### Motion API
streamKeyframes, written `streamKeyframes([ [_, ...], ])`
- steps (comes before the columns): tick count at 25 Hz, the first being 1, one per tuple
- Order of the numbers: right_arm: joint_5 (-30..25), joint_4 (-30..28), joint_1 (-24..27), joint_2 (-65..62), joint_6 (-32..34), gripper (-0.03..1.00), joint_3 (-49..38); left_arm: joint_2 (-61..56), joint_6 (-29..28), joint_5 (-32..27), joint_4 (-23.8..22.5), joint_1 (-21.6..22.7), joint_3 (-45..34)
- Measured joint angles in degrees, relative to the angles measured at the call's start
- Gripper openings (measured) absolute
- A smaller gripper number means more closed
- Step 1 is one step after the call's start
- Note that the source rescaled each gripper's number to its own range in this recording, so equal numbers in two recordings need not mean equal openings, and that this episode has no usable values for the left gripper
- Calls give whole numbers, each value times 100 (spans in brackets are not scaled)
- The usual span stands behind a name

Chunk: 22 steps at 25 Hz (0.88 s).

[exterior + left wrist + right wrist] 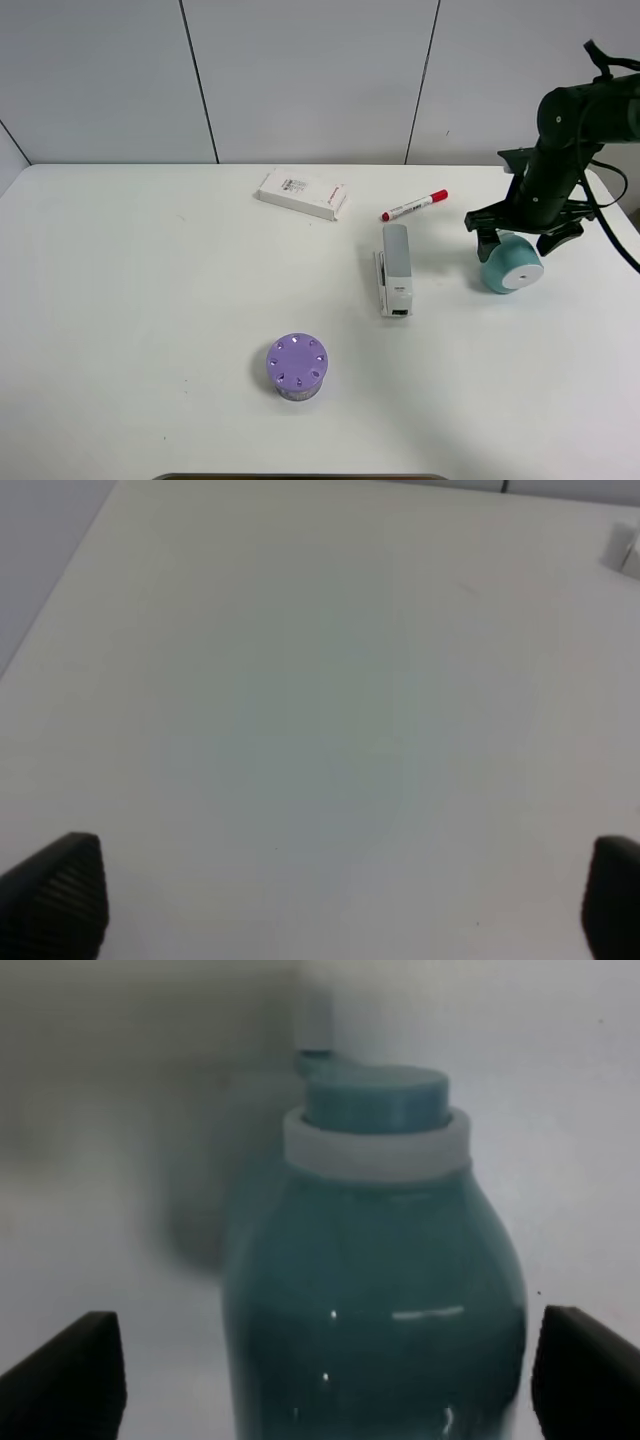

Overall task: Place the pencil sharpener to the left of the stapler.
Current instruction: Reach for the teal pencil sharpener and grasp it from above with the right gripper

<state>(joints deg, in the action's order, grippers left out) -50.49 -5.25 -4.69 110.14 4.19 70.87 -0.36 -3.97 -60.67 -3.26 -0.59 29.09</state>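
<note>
Squarely under right hand (517, 246), jaws parted: pencil sharpener (512, 267).

Bright, even overhead light fills the high view, which is sharp throughout. The white table (150, 300) is nearly washed out, and the stapler (394, 268) and purple cylinder (297, 366) cast only faint, soft shadows close beside them; small glints dot the cylinder's top. The left wrist view is dimmer, greyish and soft, and the dark fingertips (60, 895) of the left gripper (335, 900) are blurred. The right wrist view is murky: the pencil sharpener (375, 1290) is very close and out of focus, with tiny glints and a smeared dark shadow beside it.
</note>
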Motion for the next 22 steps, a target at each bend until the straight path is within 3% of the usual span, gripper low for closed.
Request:
streamKeyframes([
  [22,129,-58,234,689,-29,100,61,0,0,0,-4,0,0],
])
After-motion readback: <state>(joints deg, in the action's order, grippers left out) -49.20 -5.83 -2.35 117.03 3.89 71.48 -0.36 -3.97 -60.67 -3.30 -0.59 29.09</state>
